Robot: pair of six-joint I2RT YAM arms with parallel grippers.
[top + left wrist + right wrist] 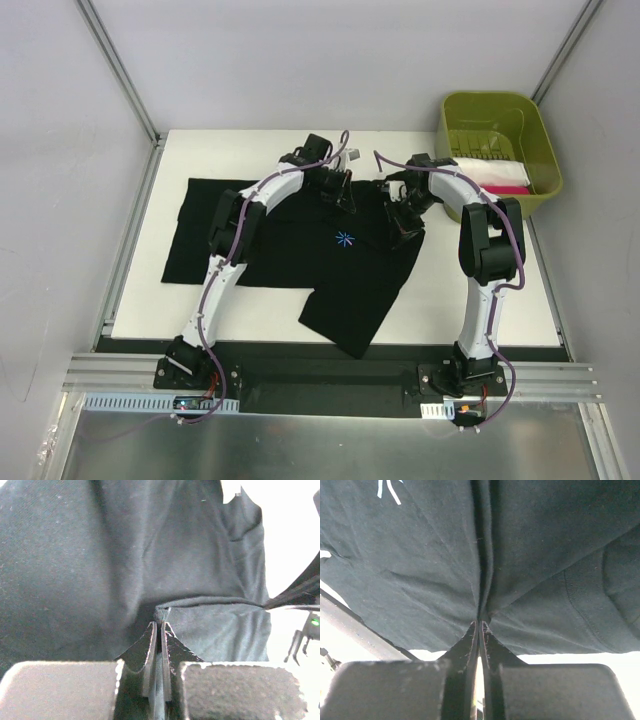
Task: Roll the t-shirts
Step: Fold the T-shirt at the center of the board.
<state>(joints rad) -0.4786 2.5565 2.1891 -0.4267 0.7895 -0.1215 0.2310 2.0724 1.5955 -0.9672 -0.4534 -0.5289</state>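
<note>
A black t-shirt (300,250) lies spread and partly folded on a white table (480,290), with one flap reaching toward the near edge. A small light-blue starburst print (345,239) shows near its middle. At the shirt's far edge, the left gripper (160,623) is closed tight, pinching a ridge of black cloth between its fingertips. To its right, the right gripper (479,622) is likewise clamped on a raised fold of the same shirt. An olive-green bin (545,150) at the far right corner holds white and pink cloth (490,172).
</note>
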